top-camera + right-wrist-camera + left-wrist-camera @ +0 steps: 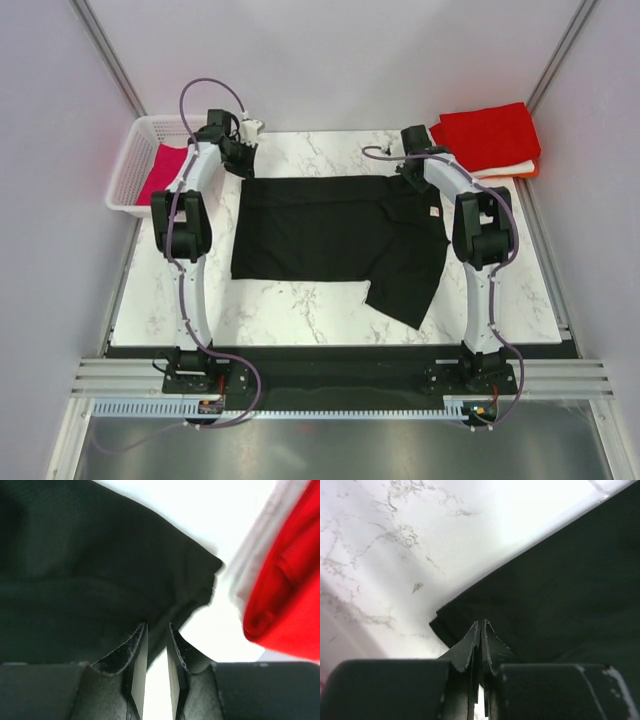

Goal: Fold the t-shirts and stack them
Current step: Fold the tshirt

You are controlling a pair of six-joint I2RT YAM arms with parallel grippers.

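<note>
A black t-shirt (330,230) lies spread on the marble table (300,320), with one sleeve sticking out at the near right and a pale label (435,210) at its right side. My left gripper (240,155) is at the shirt's far left corner. In the left wrist view it (481,623) is shut, its tips above the black cloth (560,580). My right gripper (408,170) is at the far right corner. In the right wrist view it (157,626) stands slightly open over the cloth's edge (90,555).
A folded stack with a red t-shirt (490,135) on top of white and orange ones sits at the back right, close to the right gripper; it also shows in the right wrist view (290,595). A white lattice basket (128,165) holding a magenta shirt (165,172) stands at the back left.
</note>
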